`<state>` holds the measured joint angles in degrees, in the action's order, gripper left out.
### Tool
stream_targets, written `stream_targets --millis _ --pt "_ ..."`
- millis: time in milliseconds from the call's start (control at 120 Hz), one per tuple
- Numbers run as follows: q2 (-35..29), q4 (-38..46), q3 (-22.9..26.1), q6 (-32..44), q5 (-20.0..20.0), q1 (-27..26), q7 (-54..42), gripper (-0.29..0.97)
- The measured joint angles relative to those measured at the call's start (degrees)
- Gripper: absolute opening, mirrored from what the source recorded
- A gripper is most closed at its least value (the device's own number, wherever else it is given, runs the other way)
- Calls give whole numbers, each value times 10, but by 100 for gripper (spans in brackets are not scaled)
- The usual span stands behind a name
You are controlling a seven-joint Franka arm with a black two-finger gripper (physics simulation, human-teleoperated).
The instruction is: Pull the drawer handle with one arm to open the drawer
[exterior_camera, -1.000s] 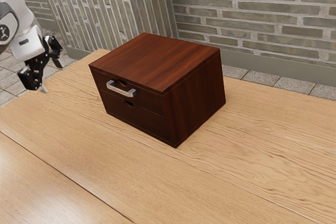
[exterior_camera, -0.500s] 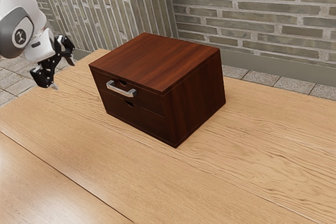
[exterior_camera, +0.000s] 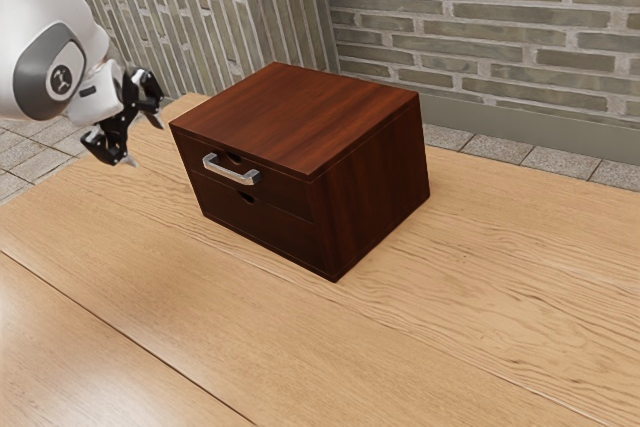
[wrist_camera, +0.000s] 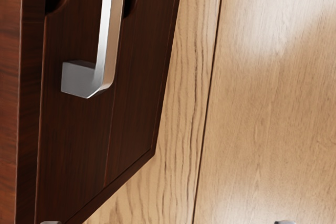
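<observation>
the gripper (exterior_camera: 135, 125) hangs released and empty above the worktop (exterior_camera: 420, 327), near the shut drawer's (exterior_camera: 275, 190) handle (exterior_camera: 230, 170), not touching it.

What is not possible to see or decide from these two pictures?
- Exterior view: most of the arm behind the end effector is cut off by the view's left edge.
- Wrist view: the handle has one end cut off by the picture's edge.
- Exterior view: the cabinet hides its own back.
</observation>
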<state>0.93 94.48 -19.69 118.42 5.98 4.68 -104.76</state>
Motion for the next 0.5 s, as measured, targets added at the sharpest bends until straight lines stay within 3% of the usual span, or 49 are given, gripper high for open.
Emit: stream_targets --millis 500 --pt "2 -7 -2 6 -2 7 -28 45"
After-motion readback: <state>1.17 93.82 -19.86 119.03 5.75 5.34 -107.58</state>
